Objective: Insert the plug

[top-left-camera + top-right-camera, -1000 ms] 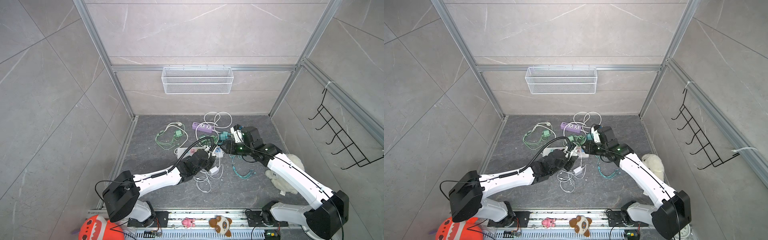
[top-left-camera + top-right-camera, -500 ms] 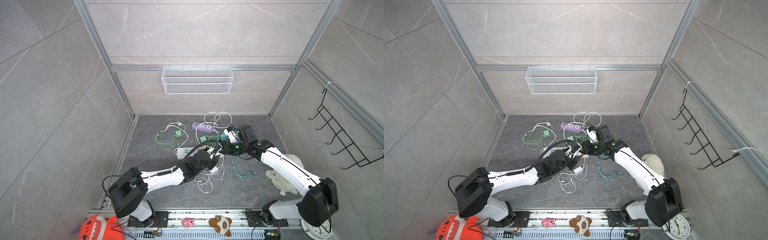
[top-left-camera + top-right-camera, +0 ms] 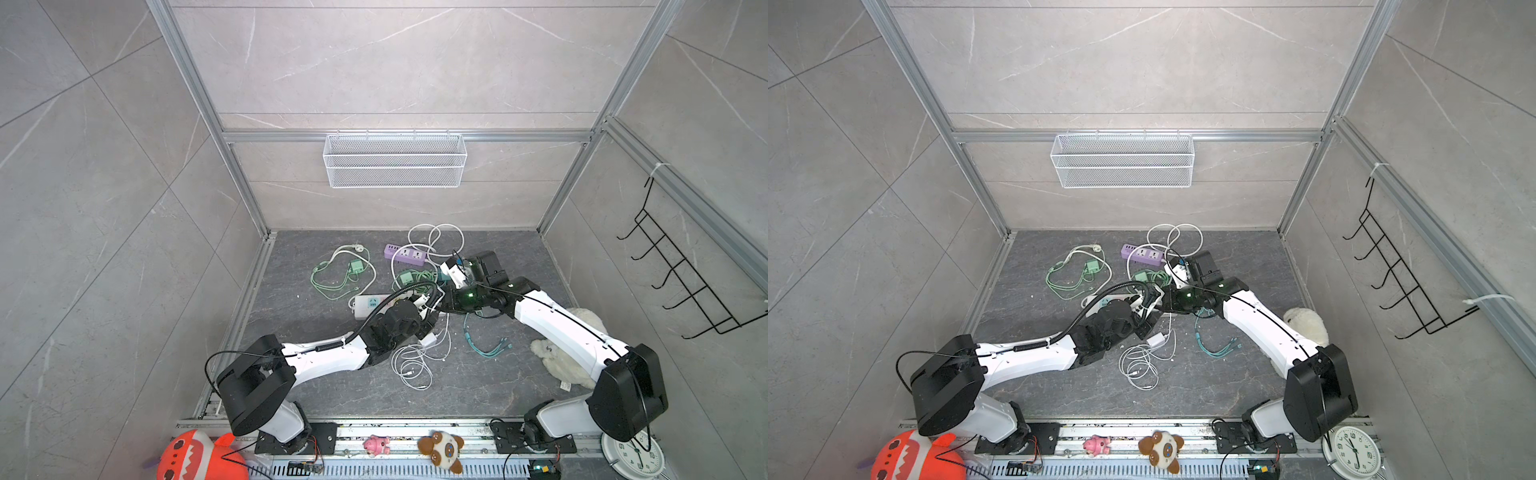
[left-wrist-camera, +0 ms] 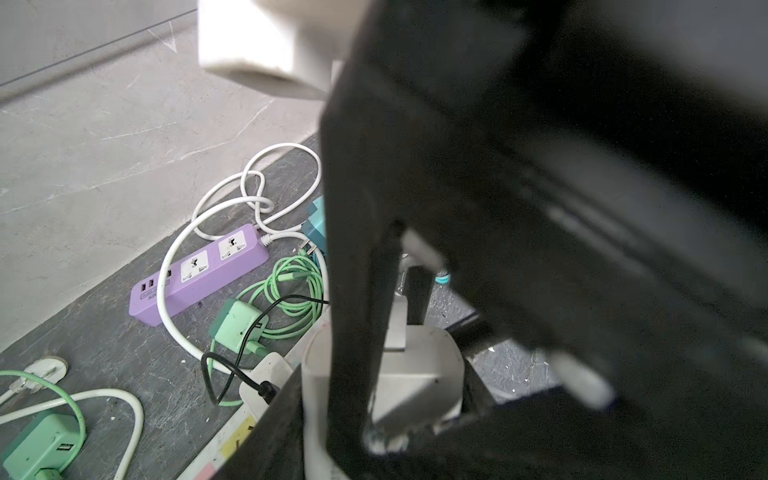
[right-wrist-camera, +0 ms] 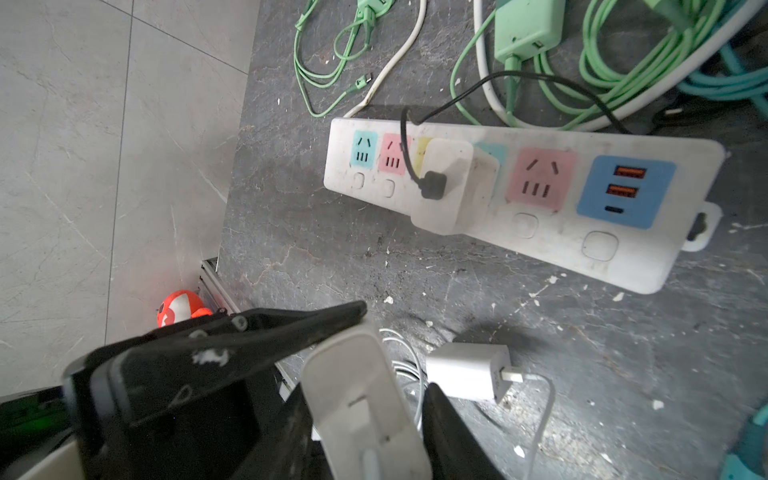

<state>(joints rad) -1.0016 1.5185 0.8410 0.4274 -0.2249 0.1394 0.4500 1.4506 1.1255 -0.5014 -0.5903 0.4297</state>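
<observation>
Right gripper (image 5: 395,349) swung in to the left gripper (image 3: 428,302) | both pinch the rounded white plastic plug (image 5: 365,399), raised near the white power strip with coloured sockets (image 5: 540,237) | risk: hand-over tug twists the plug, so it misses the strip.

The dark grey stone-patterned table (image 3: 332,386) carries a tangle: a purple power strip (image 3: 405,254) near the back, a white power strip (image 3: 368,304) mid-table, two green chargers (image 3: 355,266) with green cables (image 3: 328,282), a small white charger (image 3: 428,340) beside its coiled white cable (image 3: 409,368), a teal cable (image 3: 484,349), and a white plush toy (image 3: 561,370) at the right edge.
</observation>
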